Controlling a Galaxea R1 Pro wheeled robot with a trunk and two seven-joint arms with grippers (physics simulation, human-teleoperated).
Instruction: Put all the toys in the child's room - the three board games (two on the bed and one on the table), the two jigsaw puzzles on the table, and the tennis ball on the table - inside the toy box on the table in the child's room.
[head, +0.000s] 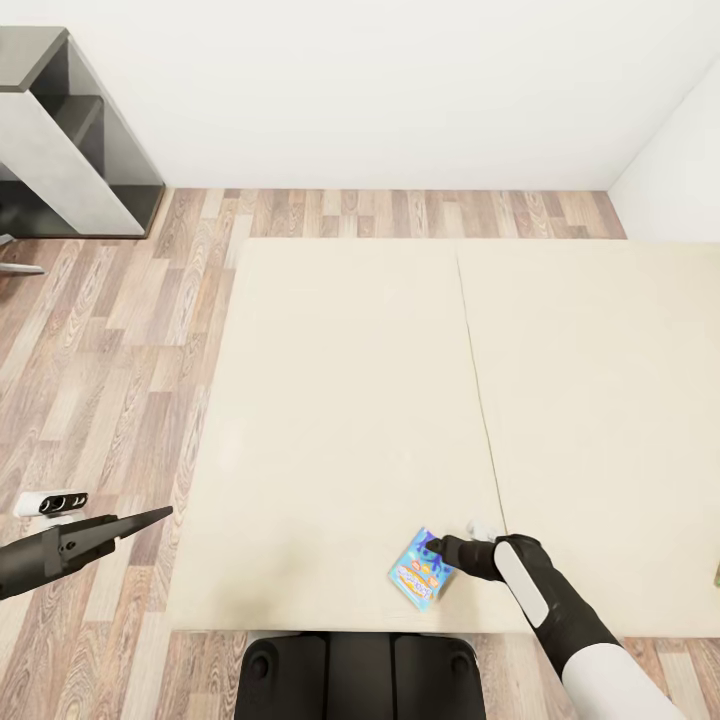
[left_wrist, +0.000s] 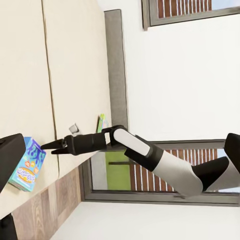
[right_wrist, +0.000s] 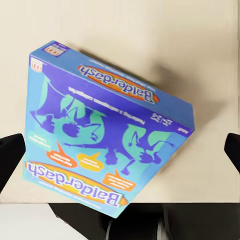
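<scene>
Head view: right gripper (head: 432, 547), fingers spread, straddles blue board game (head: 421, 571) on bed (head: 350, 400); left gripper (head: 150, 518) fingers apart at 8 o'clock.

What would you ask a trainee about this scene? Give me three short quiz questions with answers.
1. True or false: the Balderdash box lies on the floor.
2. The right pincer is: A) open, at the box; B) shut on the box; C) holding a ball.
3. Fill in: the box rests near the edge of the cream ____.
Key: 1 false; 2 A; 3 bed.
</scene>
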